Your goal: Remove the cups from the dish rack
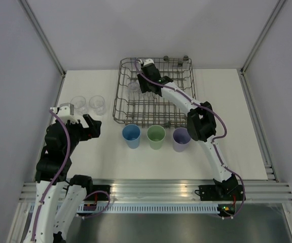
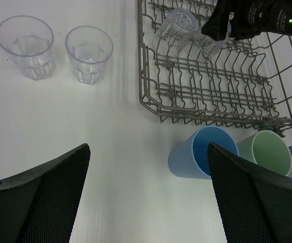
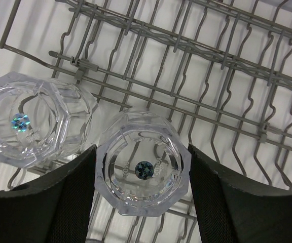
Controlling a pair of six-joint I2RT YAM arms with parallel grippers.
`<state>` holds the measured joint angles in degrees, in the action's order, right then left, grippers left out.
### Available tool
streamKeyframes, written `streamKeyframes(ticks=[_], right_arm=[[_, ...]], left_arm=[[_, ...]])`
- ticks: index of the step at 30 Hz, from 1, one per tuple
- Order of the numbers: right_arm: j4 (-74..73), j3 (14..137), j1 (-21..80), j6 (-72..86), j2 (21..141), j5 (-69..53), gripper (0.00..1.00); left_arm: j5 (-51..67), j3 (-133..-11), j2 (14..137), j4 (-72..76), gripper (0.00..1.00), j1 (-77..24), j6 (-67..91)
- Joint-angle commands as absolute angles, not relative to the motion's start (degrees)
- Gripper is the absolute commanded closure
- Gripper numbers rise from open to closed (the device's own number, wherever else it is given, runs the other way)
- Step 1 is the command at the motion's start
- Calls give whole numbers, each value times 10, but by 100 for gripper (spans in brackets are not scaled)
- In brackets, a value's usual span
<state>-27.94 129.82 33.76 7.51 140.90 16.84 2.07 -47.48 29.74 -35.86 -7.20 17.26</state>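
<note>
The grey wire dish rack (image 1: 116,104) stands at the back of the table. Two clear glasses sit upside down in its far left part. In the right wrist view, my right gripper (image 3: 142,190) is shut on one clear glass (image 3: 142,169), a finger touching each side. The other glass (image 3: 29,121) is just left of it. Two more clear glasses (image 1: 78,105) (image 1: 97,105) stand upright on the table left of the rack. The blue (image 1: 131,135), green (image 1: 156,136) and purple (image 1: 181,139) tumblers stand in a row in front of the rack. My left gripper (image 1: 93,126) is open and empty, left of the blue tumbler.
The rack's tines (image 3: 196,76) rise close around the held glass. The right arm (image 1: 194,119) reaches over the rack's right side. In the left wrist view the blue tumbler (image 2: 196,157) is beside my right fingertip (image 2: 237,172). Grey walls enclose the table.
</note>
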Motion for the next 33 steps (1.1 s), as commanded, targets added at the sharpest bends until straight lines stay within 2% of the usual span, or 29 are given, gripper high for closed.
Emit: streamKeyframes(ticks=[1, 9, 16, 22, 26, 31, 33], right_arm=[[-272, 1291, 339, 62, 1326, 194, 53], [-284, 1245, 339, 75, 1232, 179, 54], [-226, 1076, 339, 119, 1074, 118, 60], [-147, 930, 339, 165, 931, 8, 63], [-72, 845, 339, 204, 839, -62, 64], [39, 740, 339, 286, 757, -158, 66], [102, 710, 339, 315, 718, -190, 66]], left_arm=[[35, -475, 300, -333, 0, -73, 167], [96, -489, 315, -320, 0, -73, 191], [221, -540, 357, -263, 0, -73, 251], [394, -506, 397, -78, 0, -75, 401], [391, -485, 403, 0, 0, -85, 513], [392, -427, 407, 182, 0, -109, 649], [350, -416, 410, 192, 0, -133, 690]])
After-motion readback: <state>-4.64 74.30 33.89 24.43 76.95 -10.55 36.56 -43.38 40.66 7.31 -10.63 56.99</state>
